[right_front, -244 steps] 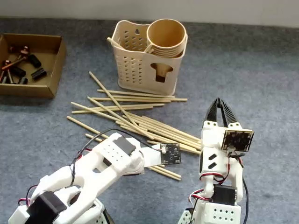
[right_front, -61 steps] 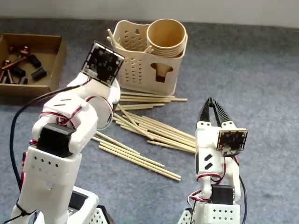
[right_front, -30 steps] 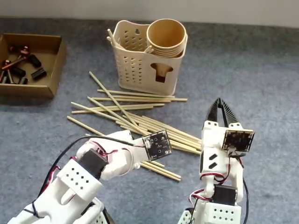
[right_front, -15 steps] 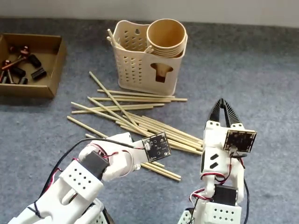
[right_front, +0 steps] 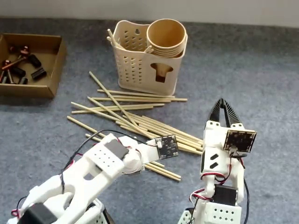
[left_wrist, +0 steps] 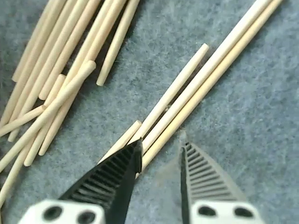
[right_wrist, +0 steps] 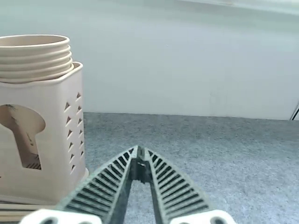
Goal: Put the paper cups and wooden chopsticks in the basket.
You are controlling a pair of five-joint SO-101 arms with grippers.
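The cream basket (right_front: 140,70) stands at the back of the grey mat and holds stacked paper cups (right_front: 167,33) and two chopsticks (right_front: 112,38) in its left part. Many wooden chopsticks (right_front: 133,119) lie scattered in front of it. My left gripper (left_wrist: 160,142) is open, low over the near end of the pile, its fingers either side of the ends of a pair of chopsticks (left_wrist: 205,74). My right gripper (right_front: 223,103) is shut and empty, raised to the right of the pile. It faces the bare mat and wall right of the basket.
A brown cardboard box (right_front: 52,70) with small dark parts sits at the back left. Bare grey mat (right_front: 247,70) stretches right of the basket. A pale wall (right_wrist: 187,56) stands behind the table.
My left arm came down from the basket to the near chopsticks and over the last half second barely moved as its gripper opened. The right arm has stayed still.
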